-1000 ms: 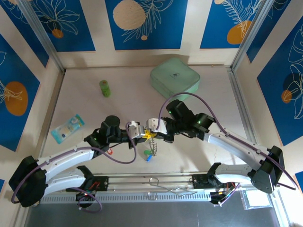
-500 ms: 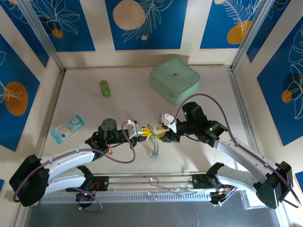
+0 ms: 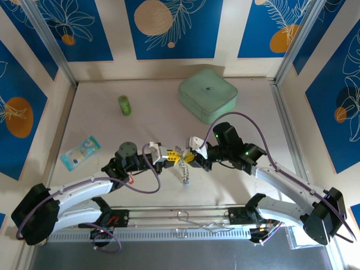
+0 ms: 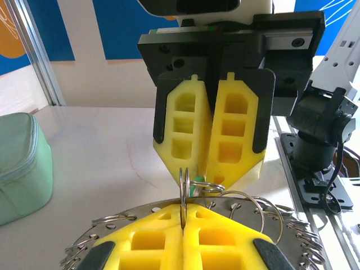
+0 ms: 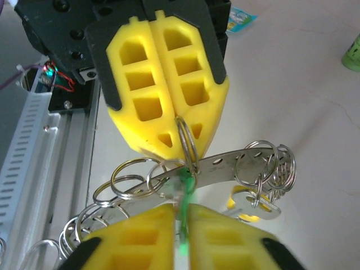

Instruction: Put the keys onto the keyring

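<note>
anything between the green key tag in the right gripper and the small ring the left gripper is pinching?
Nothing visible. The right gripper holds the green key tag right at the small split ring clamped in the left gripper. The neighbouring loops on the keyring sit to either side, not between.

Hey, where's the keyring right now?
Top view: the keyring is mid-table, held between the left claw, gripping one loop, and the right claw, gripping a green-tagged key.
</note>
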Controlling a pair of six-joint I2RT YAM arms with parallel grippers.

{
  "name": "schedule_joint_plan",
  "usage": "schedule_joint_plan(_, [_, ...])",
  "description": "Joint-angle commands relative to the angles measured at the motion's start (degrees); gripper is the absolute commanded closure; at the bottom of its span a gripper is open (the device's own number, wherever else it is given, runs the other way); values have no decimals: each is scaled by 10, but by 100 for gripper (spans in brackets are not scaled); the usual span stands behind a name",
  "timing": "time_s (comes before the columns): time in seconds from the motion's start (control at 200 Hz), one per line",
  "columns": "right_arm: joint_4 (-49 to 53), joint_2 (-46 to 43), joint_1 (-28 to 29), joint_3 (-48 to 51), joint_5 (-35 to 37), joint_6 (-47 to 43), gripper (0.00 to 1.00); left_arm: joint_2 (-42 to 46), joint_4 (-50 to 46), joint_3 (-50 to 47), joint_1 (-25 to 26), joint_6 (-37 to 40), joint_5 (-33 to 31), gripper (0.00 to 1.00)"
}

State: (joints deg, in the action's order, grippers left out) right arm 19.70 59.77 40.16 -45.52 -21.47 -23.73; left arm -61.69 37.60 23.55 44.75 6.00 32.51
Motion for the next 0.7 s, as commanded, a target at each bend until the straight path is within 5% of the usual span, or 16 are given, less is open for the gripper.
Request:
schedule_joint_plan(0.0, [-1,12,0,-10,-13,-4,94,3,53,-3,3,-12,20,100])
schedule_joint_plan(0.255, [13,28,5,-12,-2,-8,98,11,40,2,3,7,7,100])
schedule_joint_plan(0.455, [27,-17,-11,-12,-7,-14,72,12,7,8,5,32,4,100])
schedule_joint_plan(0.695, [6,-39,-27,-15,-59,1,70,1,1,14,8,48,25,100])
